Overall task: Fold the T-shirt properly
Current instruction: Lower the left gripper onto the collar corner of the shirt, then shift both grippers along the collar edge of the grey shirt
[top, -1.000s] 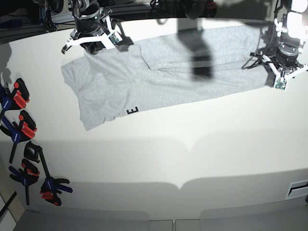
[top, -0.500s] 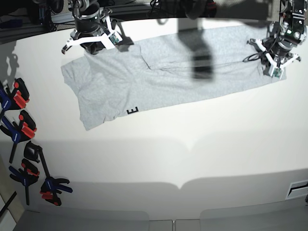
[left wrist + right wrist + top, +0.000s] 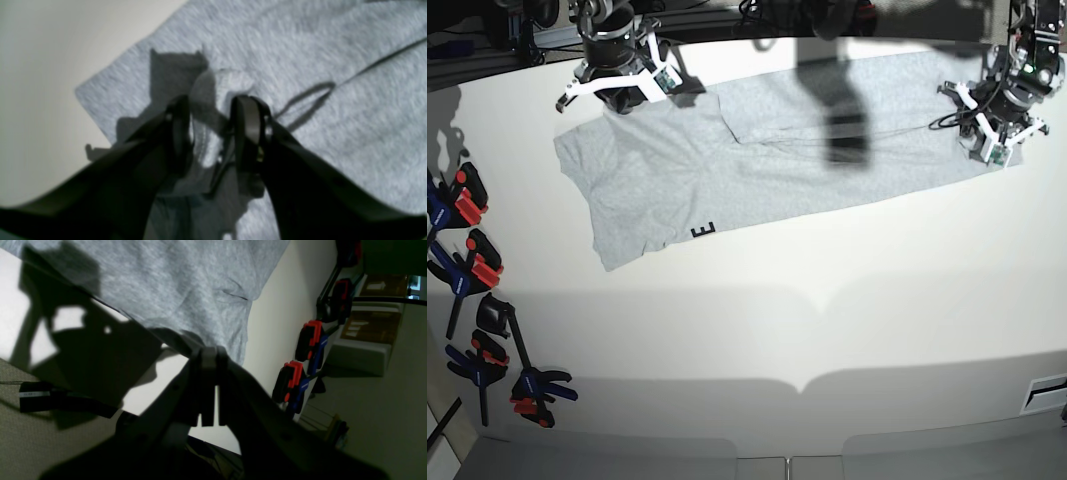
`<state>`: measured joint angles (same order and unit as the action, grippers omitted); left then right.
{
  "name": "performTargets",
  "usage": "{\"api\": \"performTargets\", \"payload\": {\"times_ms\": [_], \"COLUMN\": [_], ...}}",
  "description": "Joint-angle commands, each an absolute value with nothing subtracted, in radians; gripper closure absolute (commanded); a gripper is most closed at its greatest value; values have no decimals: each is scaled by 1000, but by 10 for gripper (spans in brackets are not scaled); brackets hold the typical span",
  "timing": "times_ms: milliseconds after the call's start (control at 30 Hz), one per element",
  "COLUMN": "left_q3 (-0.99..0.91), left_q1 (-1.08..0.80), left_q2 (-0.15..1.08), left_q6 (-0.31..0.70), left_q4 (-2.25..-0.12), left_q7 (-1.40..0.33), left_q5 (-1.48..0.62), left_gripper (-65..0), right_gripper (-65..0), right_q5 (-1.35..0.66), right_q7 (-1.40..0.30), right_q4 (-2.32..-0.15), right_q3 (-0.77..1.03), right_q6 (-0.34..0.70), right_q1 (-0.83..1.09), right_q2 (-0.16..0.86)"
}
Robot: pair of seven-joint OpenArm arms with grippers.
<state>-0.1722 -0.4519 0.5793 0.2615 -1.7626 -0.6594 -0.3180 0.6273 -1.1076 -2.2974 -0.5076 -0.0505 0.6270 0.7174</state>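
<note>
Grey T-shirt (image 3: 767,150), lengthwise left-right, flat

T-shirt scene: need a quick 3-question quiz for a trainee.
1. True or false: in the base view, a black letter shows at the near edge of the T-shirt.
2. The left fingers are: A) apart, with cloth bunched between them; B) shut over bare table; C) out of every view.
3. What tools lie along the table edge at the base view's left?

Key: 1 true. 2 A. 3 clamps.
</note>
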Motion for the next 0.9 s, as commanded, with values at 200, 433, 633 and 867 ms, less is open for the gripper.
{"api": "performTargets", "payload": {"times_ms": [200,433,633,867], "left_q3": [-183,-183,-183,-183], "left_q1": [-410,-410,-394,-367], "left_q2": [596,596,596,596], "left_q6": [260,293,292,293], "left_q4": [-1780,-1780,-1780,-1780], "left_q7": [-643,-651,-646,-659], "left_q5": [-370,-380,-380,-428], "left_gripper": [-211,-211,-211,-211], "right_gripper": [0,0,0,0], "right_q5": [644,643,624,591], "right_q7": [-1099,-1098,-1097,-1078], "right_q4": [-2317,-2317,-2317,-2317], "right_q3": [-501,-501,-501,-501], "right_q6": [-69,-69,-69,-68], "right_q1": [629,629,629,629], "right_q2": [728,728,729,728]}}
